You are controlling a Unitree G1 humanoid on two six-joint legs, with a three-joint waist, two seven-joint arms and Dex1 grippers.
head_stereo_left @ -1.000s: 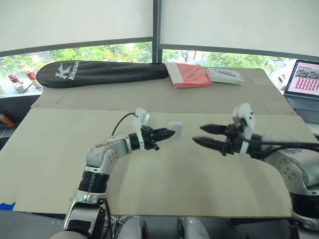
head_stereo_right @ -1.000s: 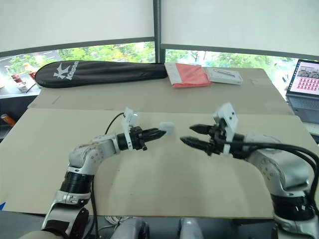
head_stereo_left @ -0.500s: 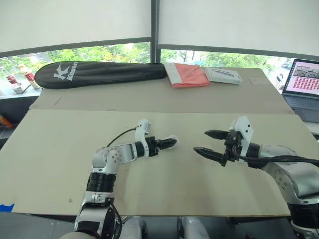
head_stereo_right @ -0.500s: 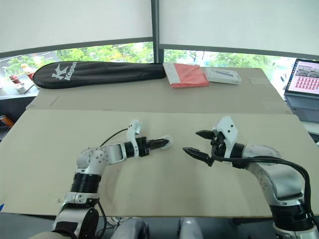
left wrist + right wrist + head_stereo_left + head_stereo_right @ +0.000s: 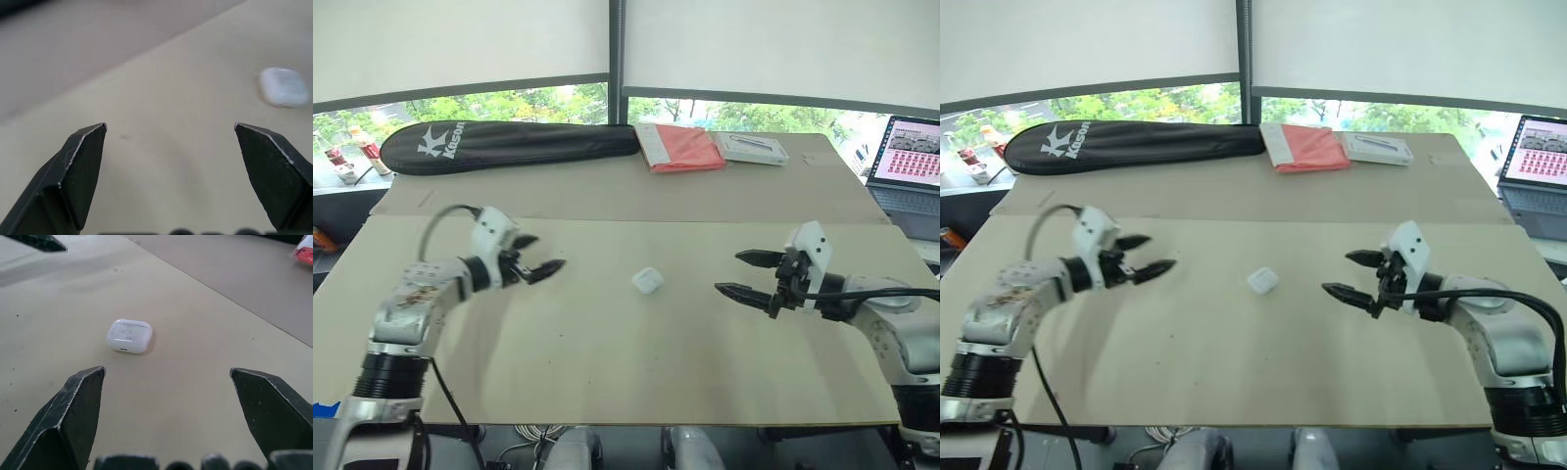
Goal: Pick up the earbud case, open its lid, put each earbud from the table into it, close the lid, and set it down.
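Looks all but finished: earbud case [image 5: 648, 280] lying lid-shut mid-scene on the table [image 5: 607, 362], between left gripper [image 5: 544, 253] and right gripper [image 5: 728, 272], both spread wide, empty and well apart from it, earbuds presumably inside, nothing left except perhaps pulling the arms back.
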